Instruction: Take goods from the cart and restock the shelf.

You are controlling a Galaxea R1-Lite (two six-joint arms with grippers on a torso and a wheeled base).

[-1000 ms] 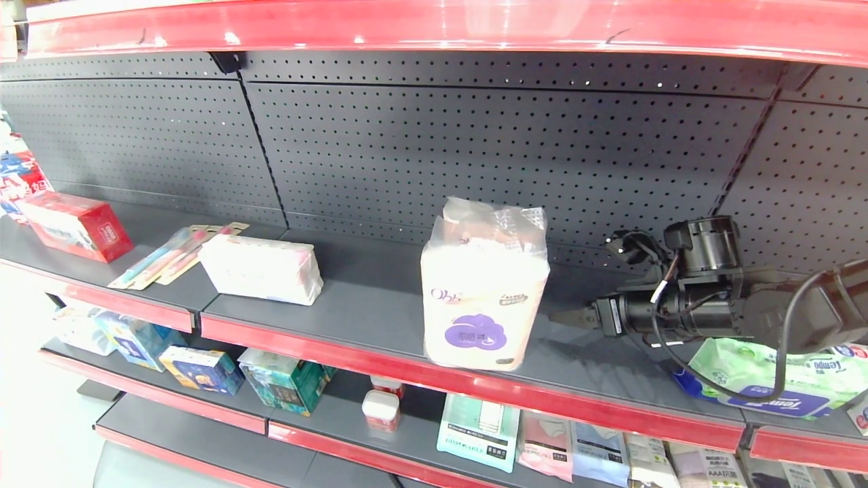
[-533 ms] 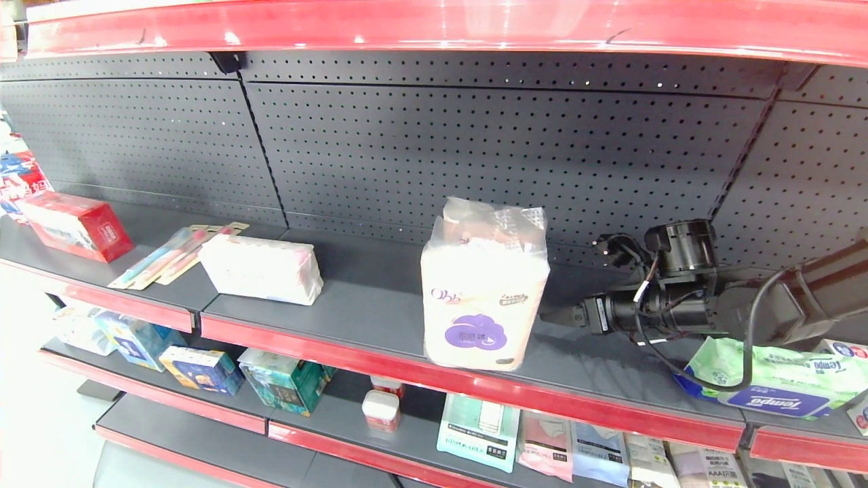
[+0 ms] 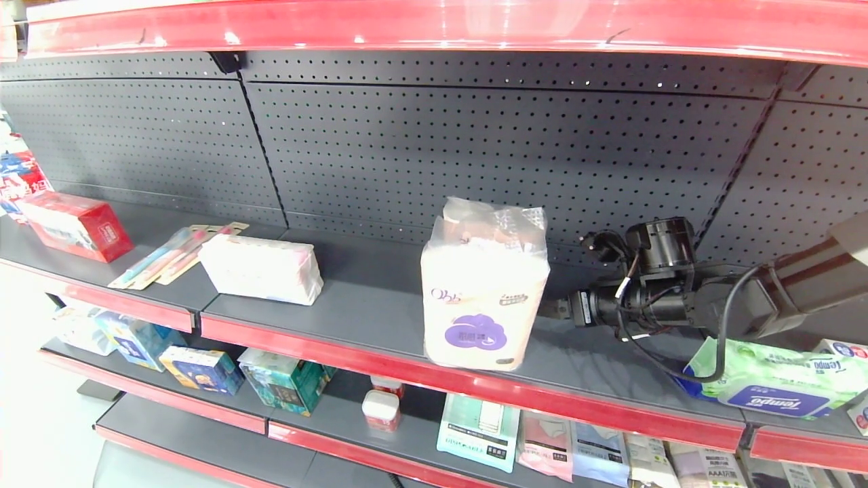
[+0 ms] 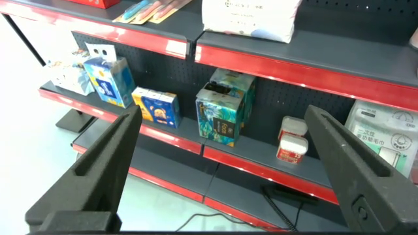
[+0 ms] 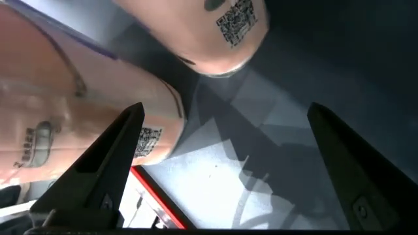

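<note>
We find the roll pack (image 3: 483, 288) standing upright on the shelf (image 3: 352, 298), close to its red front lip, so the printed face looks out to a shopper. The right gripper (image 3: 550, 310) slants downward, just beside the pack's flank and low on it. From the head view we cannot tell whether the tip touches the wrapper or stops just short.

In the right wrist view the right gripper (image 5: 225, 111) has its fingers (image 5: 98, 176) spread wide with nothing pinched between them. The pack (image 5: 65, 98) sits ahead of it and off toward one finger, not centred in the gap. We judge that the pack carries its own weight on the shelf and the gripper is merely alongside it, perhaps to square it up.

A green and blue wipes pack (image 3: 773, 379) lies flat under the right arm, behind the gripper. Beyond the roll pack, well apart from the gripper, lies a flat white pack (image 3: 261, 269).

The left gripper (image 4: 222, 114) is likewise spread and empty, held low and facing the lower shelves (image 4: 261, 59), free, we judge, for the next item.
</note>
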